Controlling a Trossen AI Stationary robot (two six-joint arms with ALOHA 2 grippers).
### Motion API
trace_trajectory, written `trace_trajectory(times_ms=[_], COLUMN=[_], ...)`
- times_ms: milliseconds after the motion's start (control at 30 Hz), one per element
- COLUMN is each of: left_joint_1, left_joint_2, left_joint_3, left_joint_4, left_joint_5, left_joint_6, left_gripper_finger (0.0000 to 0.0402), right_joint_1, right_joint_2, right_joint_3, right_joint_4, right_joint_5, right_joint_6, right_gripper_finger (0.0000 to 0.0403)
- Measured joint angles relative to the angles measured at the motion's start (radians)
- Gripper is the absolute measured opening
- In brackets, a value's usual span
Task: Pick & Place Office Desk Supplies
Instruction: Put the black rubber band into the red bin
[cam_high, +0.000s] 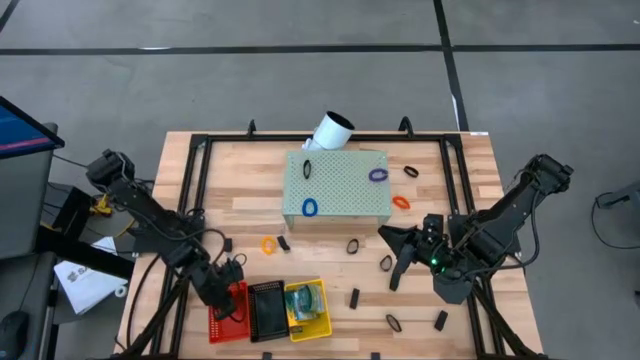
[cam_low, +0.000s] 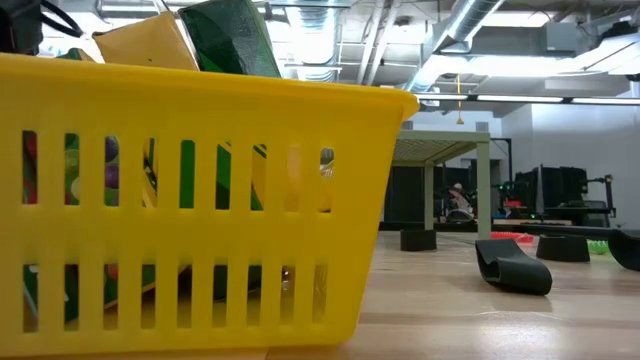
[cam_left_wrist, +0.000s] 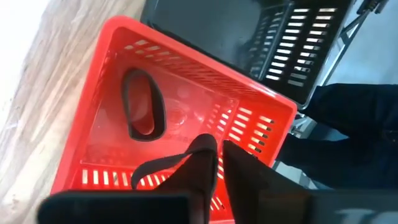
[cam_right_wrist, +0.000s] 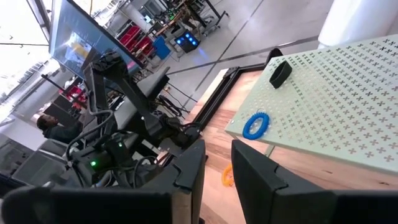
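Left gripper (cam_left_wrist: 217, 163) is over the red basket (cam_left_wrist: 99, 87), fingers nearly together, pinching a thin black loop (cam_left_wrist: 163, 165). A second black loop (cam_left_wrist: 143, 102), an oval band, lies on the basket floor just beyond the fingertips. Right gripper (cam_high: 398, 250) waits nearby, parted slightly, holding nothing.

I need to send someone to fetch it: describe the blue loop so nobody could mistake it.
Start at the pale green perforated block in the middle of the far half of the table. The blue loop lies on top of it, near its front left corner. A small black loop lies further back on that block, and the purple loop sits at its right edge; only this one is blue.
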Motion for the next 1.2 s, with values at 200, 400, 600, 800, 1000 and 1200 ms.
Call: trace_trajectory(times_ms=[200, 400, 600, 800, 1000, 1200], left_joint_1=[0.023, 0.054, 0.084, 0.157, 0.368, 0.651], left_joint_2=[0.000, 0.000, -0.013, -0.101, -0.169, -0.158], left_joint_3=[0.000, 0.000, 0.000, 0.000, 0.000, 0.001], left_joint_4=[-0.002, 0.005, 0.008, 0.012, -0.053, -0.183], left_joint_5=[0.000, -0.005, 0.000, -0.162, -0.253, -0.048], left_joint_6=[0.018, 0.047, 0.053, 0.087, 0.194, 0.288], left_gripper_finger=[0.0104, 0.0158, 0.0163, 0.0148, 0.0151, 0.0160], right_joint_1=[0.000, 0.002, 0.003, 0.003, 0.001, -0.007], right_joint_2=[0.000, 0.000, 0.000, 0.000, 0.000, 0.000], right_joint_3=[0.000, 0.000, 0.000, 0.000, 0.000, 0.000], right_joint_4=[0.000, 0.000, 0.000, -0.001, -0.024, -0.031], right_joint_5=[-0.001, -0.003, -0.003, -0.003, -0.003, -0.004], right_joint_6=[-0.013, -0.016, -0.023, -0.026, -0.023, -0.023], right_gripper_finger=[0.0077, 0.0077, 0.0077, 0.0077, 0.0077, 0.0077])
